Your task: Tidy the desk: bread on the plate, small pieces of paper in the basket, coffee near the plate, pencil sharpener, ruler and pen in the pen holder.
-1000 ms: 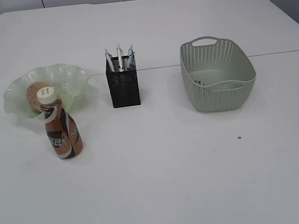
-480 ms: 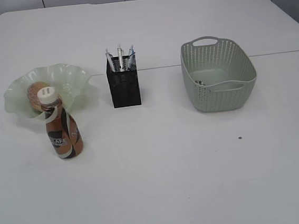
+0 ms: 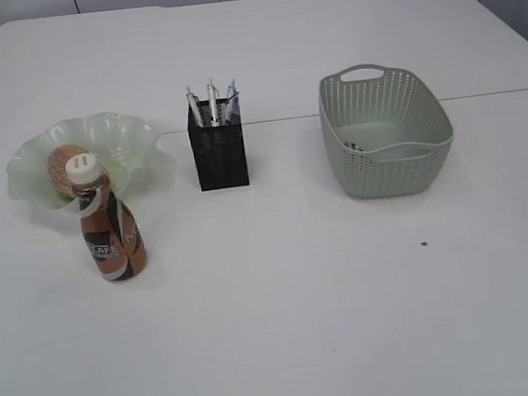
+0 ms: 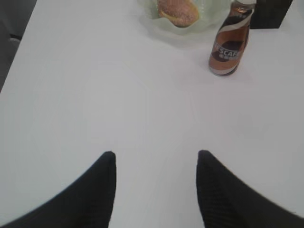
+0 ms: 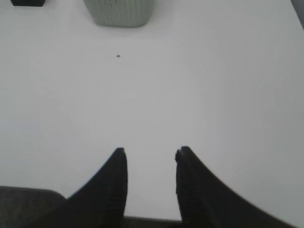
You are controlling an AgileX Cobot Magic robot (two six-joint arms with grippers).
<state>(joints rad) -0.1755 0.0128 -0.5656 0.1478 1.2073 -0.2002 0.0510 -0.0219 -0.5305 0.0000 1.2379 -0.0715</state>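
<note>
A round bread (image 3: 63, 165) lies on the pale green wavy plate (image 3: 122, 137) at the left; the left wrist view shows the bread (image 4: 177, 10) at its top edge. The brown coffee bottle (image 3: 110, 230) stands upright just in front of the plate, also seen as the bottle (image 4: 230, 43) from the left wrist. The black mesh pen holder (image 3: 219, 155) holds pens (image 3: 212, 104). Something small lies in the grey-green basket (image 3: 387, 163). My left gripper (image 4: 156, 154) is open over bare table. My right gripper (image 5: 150, 151) is open, nothing between its fingers. Neither arm shows in the exterior view.
A tiny dark speck (image 3: 424, 244) sits on the white table in front of the basket, also visible as the speck (image 5: 118, 56) in the right wrist view. The table's near edge runs under the right gripper.
</note>
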